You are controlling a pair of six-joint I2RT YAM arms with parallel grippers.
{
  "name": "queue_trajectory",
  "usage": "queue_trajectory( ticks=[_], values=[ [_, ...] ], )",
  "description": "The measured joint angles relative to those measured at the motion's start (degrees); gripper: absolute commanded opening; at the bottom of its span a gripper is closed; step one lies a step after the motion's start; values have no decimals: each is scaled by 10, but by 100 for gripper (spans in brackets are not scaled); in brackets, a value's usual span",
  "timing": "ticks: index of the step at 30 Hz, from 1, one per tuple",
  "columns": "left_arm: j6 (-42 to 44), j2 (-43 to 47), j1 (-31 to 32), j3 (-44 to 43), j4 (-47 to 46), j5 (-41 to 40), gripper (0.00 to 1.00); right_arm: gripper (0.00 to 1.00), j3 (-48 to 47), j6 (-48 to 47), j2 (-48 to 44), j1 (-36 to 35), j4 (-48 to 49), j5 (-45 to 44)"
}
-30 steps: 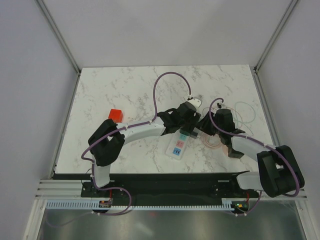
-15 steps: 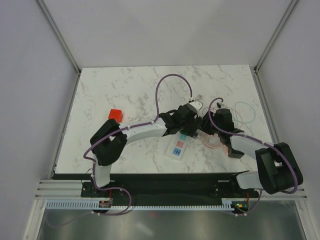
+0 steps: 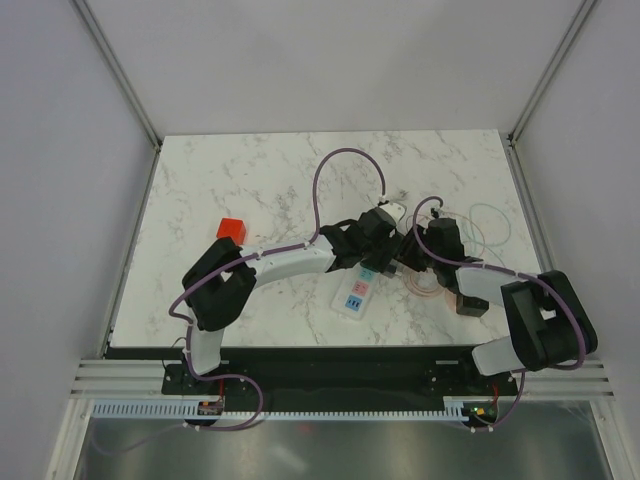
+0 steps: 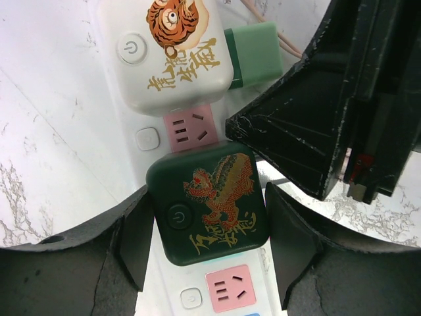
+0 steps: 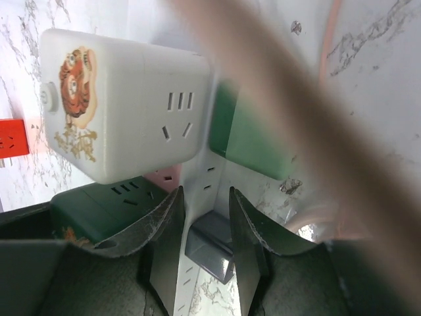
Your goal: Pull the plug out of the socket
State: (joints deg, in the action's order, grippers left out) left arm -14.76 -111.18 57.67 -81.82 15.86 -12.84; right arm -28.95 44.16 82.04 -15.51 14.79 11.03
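Long white socket strip (image 3: 354,297) with pink and blue outlet labels, lying front-centre on marble table (image 3: 230,180), dark green lion-printed plug (image 4: 209,203) seated in it, left gripper (image 4: 207,214) clamping its sides, right gripper (image 5: 205,224) fingers narrow, hold unclear.

A white marble-patterned surface (image 3: 230,180) with grey veins spreads out on all sides of the left gripper (image 3: 376,262). Plain pale grey walls (image 3: 330,60) close it in beyond and to both sides, with slanting aluminium posts (image 3: 120,75) at the far corners. Along the near edge run a black base plate (image 3: 330,375), a white slotted cable duct (image 3: 320,408) and a brushed metal panel (image 3: 330,450). The light is soft and even.
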Motion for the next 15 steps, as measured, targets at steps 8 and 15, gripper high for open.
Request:
queue_trajectory(
  ticks=[8, 15],
  values=[
    [0, 0, 0, -2, 3, 4, 2, 39, 0, 12, 27, 1, 35, 8],
    [12, 7, -3, 18, -29, 21, 2, 37, 13, 21, 34, 2, 66, 8]
  ],
)
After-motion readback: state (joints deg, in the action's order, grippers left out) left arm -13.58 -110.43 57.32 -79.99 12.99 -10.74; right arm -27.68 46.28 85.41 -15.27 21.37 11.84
